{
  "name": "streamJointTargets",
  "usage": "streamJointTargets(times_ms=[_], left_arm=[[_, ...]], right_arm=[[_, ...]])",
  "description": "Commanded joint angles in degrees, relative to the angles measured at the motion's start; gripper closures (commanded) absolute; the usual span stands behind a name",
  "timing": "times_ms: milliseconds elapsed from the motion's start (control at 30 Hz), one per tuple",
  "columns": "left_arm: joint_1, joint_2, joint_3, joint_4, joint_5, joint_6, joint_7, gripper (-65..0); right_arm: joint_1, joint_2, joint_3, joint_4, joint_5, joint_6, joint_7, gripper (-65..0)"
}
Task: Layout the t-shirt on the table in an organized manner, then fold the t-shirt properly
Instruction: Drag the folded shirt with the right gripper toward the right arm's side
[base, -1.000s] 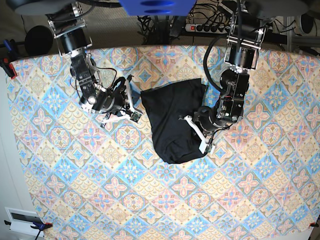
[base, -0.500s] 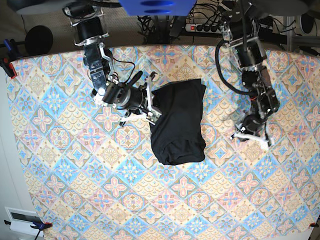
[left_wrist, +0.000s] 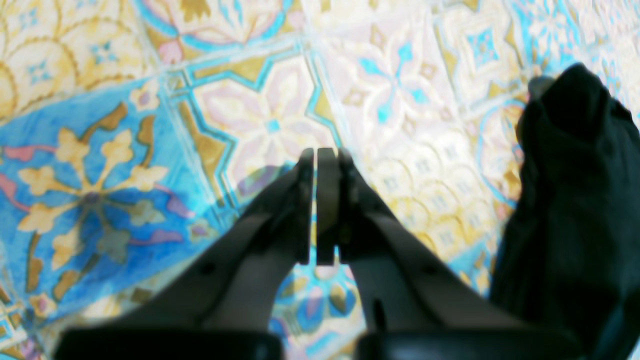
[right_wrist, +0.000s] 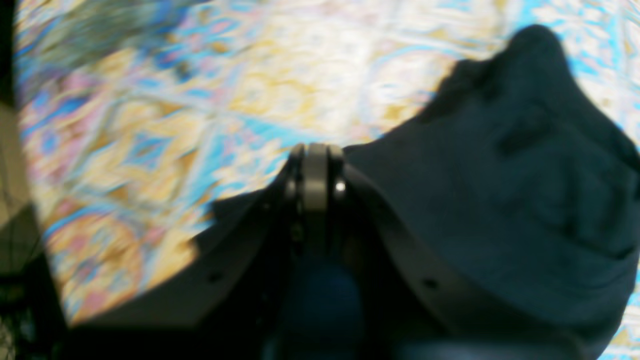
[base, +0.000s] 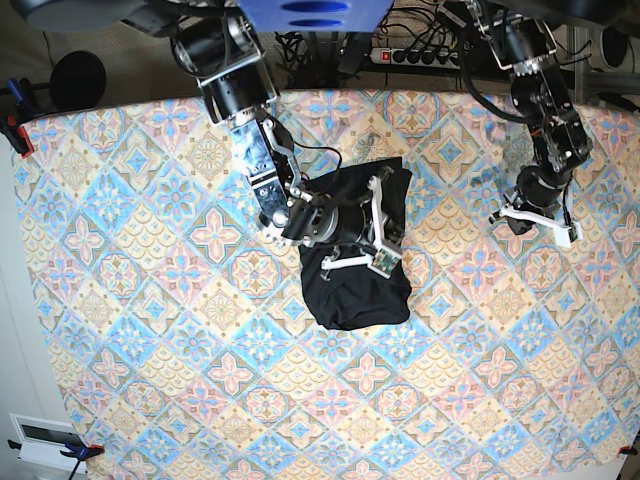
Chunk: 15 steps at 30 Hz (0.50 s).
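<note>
The black t-shirt (base: 350, 285) lies bunched in a narrow, roughly folded shape in the middle of the patterned table (base: 150, 300). My right gripper (base: 385, 232) reaches from the left across the shirt's upper half and is held well above it. In the right wrist view this gripper (right_wrist: 315, 155) is shut, its tips at the edge of the dark fabric (right_wrist: 500, 200), and nothing shows between the fingers. My left gripper (base: 540, 222) is far to the right over bare cloth. In its wrist view the left gripper (left_wrist: 316, 160) is shut and empty, with the t-shirt (left_wrist: 575, 210) off to the right.
A power strip (base: 420, 55) and cables lie behind the table's far edge. Clamps (base: 15, 135) hold the cloth at the left edge. A small white device (base: 45, 440) sits beyond the near left corner. A blue mount (base: 315, 12) hangs over the back middle.
My right arm has swept from left of the shirt rightwards over it, and the shirt has become narrower. My left arm has drawn off the shirt, right and slightly back.
</note>
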Motion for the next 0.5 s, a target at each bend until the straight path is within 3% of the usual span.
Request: streamJointTargets(times_ms=[0,100,233,400,467], left_arm=[[-0.1,-0.6,-1.2,1.7,-0.6,-0.2,-1.2,-0.1],[0.5,-0.5,-3.1,2.0,-0.6,-0.2,-1.0,-0.1],[1.3,-0.6,-3.4,2.0,-2.4,-0.2,-1.0,-0.1],[1.7,-0.7,-3.4,2.1,-3.8,-0.2,-1.0,-0.1],[1.7,-0.7,-3.4,2.1,-3.8,-0.2,-1.0,-0.1]], right_arm=[[1.6,-0.7,-0.3,-1.4,1.4,0.3,2.5,0.0],[4.1,-0.7,-0.3,-8.4,1.6,-0.7,6.1,0.0],[5.4,-0.7,1.8,-15.2,1.6,-5.9,9.8,0.0],[5.4,-0.7,8.8,-23.1,1.2,-6.7,11.6,0.0],[5.4,-0.6,11.5,-23.8,1.2,-9.3,11.6,0.0]])
